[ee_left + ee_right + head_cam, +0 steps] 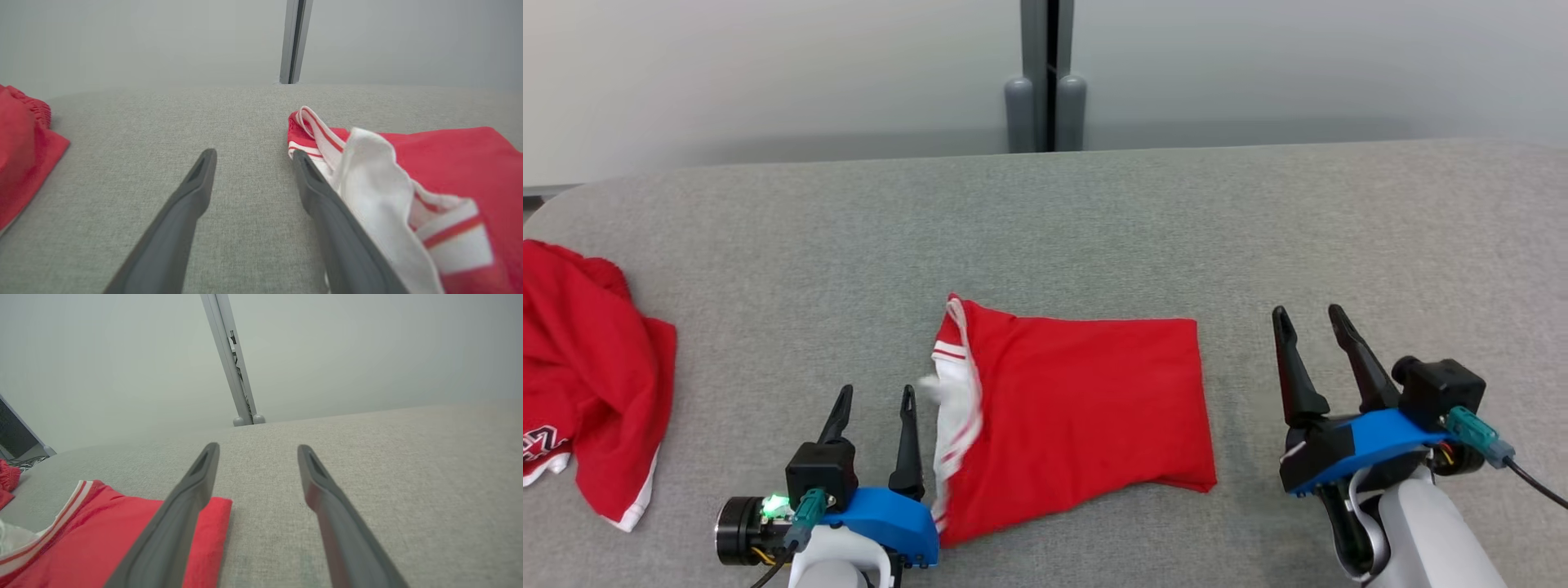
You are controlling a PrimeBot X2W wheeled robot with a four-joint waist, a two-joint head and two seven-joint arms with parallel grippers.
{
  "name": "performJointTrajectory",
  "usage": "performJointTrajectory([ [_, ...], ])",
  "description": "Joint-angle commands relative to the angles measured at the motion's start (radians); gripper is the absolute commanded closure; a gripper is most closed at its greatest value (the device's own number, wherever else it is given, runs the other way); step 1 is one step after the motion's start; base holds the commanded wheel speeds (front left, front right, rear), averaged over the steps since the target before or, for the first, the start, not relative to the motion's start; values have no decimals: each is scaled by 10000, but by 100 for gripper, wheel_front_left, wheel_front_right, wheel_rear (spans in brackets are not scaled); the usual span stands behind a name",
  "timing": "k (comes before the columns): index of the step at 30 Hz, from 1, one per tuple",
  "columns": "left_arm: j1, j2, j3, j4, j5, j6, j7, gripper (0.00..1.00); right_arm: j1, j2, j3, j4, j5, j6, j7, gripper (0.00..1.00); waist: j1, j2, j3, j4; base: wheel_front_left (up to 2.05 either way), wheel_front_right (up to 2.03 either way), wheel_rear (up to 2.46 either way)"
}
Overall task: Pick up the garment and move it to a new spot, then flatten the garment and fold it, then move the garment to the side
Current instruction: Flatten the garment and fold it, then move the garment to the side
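A red garment (1078, 416) with white striped trim lies folded into a rough rectangle near the front middle of the grey table (1045, 229). My left gripper (874, 404) stands open just off its left, trimmed edge, with nothing between the fingers. In the left wrist view the garment (461, 171) sits right beside the right-hand finger (322, 200) of the left gripper (253, 157). Well off the garment's right edge, my right gripper (1311, 322) stands open and empty. In the right wrist view the garment (106, 531) lies at the lower left, partly behind the right gripper's (257, 451) left finger.
A second red garment (588, 376) lies crumpled at the table's left edge, also seen in the left wrist view (24, 155). A grey post (1045, 77) stands behind the table's far edge against a pale wall.
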Motion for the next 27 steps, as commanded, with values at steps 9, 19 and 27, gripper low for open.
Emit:
performJointTrajectory([
  [9,318,103,320,-140,794,333,-46,0,1191,2,-491,-342,-793,-1,-43,0,1,1,-342,-390,0,0,0],
  [19,1262,126,587,-331,1087,395,-46,0,1969,3,-202,-13,-644,-1,-44,0,1,1,-1083,-583,0,0,0],
  [27,1226,72,600,-484,1134,301,-46,0,1883,5,-51,22,-555,-1,-45,0,1,1,-883,-481,0,0,0],
])
